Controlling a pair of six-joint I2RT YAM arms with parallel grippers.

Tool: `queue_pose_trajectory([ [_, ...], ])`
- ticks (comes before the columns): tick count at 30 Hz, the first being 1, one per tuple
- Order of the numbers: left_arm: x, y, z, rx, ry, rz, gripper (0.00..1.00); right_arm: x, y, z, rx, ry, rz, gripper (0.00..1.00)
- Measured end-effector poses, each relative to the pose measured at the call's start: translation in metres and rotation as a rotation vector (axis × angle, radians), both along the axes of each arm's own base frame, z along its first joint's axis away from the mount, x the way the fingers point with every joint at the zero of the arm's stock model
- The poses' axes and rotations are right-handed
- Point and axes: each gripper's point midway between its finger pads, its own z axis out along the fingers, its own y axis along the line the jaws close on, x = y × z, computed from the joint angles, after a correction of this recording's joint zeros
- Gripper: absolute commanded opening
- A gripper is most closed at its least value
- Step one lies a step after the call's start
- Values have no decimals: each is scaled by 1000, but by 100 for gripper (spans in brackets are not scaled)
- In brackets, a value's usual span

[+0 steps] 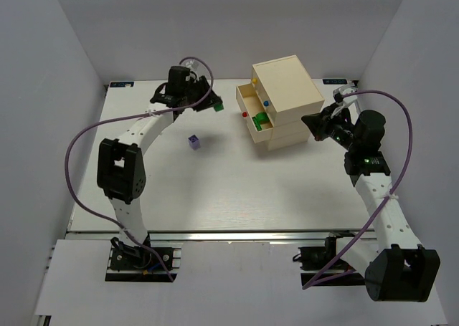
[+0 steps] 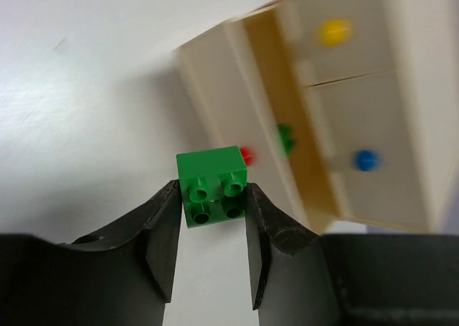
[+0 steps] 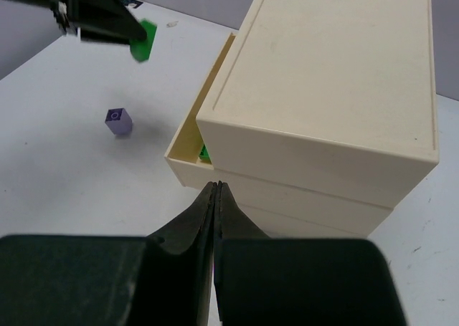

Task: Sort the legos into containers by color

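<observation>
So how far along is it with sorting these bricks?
Looks done: one stowed green brick lies in an open drawer. In hand: the left tool grips a second green brick near the chest. Left: dropping it in, then the purple brick on the table.

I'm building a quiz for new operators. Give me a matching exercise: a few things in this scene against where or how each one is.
Things:
1. green lego
2. purple lego
3. right end effector
4. open drawer

States:
A. shut, empty, near the chest
B. holds another green brick
C. gripped in the left end effector
D. alone on the table

Pairs: 1-C, 2-D, 3-A, 4-B
</observation>
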Motion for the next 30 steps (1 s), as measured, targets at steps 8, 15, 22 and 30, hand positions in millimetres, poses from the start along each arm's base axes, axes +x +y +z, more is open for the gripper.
queue_pose_trajectory([
  [8,15,-70,74,-291,-264,-287,8,0,-1,-4,0,6,-2,0],
  [15,17,-96,26,-386,-129,-325,28,1,-4,-3,0,2,-10,0],
  [22,16,-109,41,-451,-142,-348,28,1,-4,-3,0,-1,-10,0],
  [30,14,-117,58,-508,-165,-361,44,1,-4,-3,0,-1,-10,0],
])
